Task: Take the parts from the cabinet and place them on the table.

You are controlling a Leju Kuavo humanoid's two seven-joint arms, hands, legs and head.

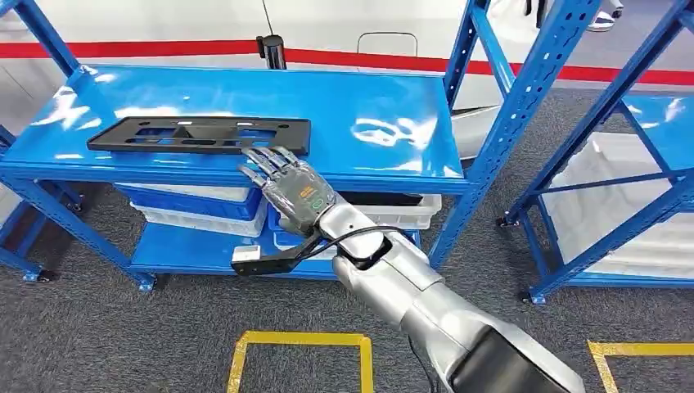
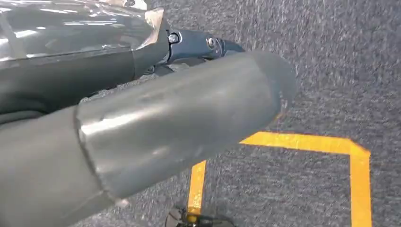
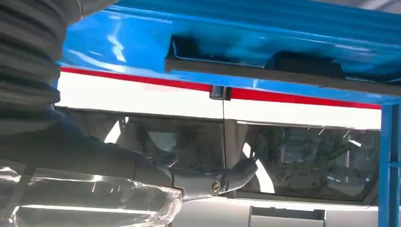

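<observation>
Blue shelving on grey carpet. Right hand (image 1: 293,190), fingers spread and holding nothing, hovers just short of the black part (image 1: 200,134) lying flat on the top shelf (image 1: 385,123). Part looks stiff, light, slotted (probably grab the near long edge). Left hand (image 2: 142,137): can't tell.

**Blue shelf rack with one black part on top**

The blue metal rack (image 1: 245,176) stands on grey carpet floor (image 1: 98,327). On its glossy top shelf (image 1: 368,106) lies a long flat black part (image 1: 196,133) with cut-out openings, near the front edge and toward the left side. On the lower shelf (image 1: 180,250) stand stacked blue and white bins (image 1: 196,209). On the floor are yellow tape marks (image 1: 299,340). A second blue rack (image 1: 622,164) stands to the right.
</observation>
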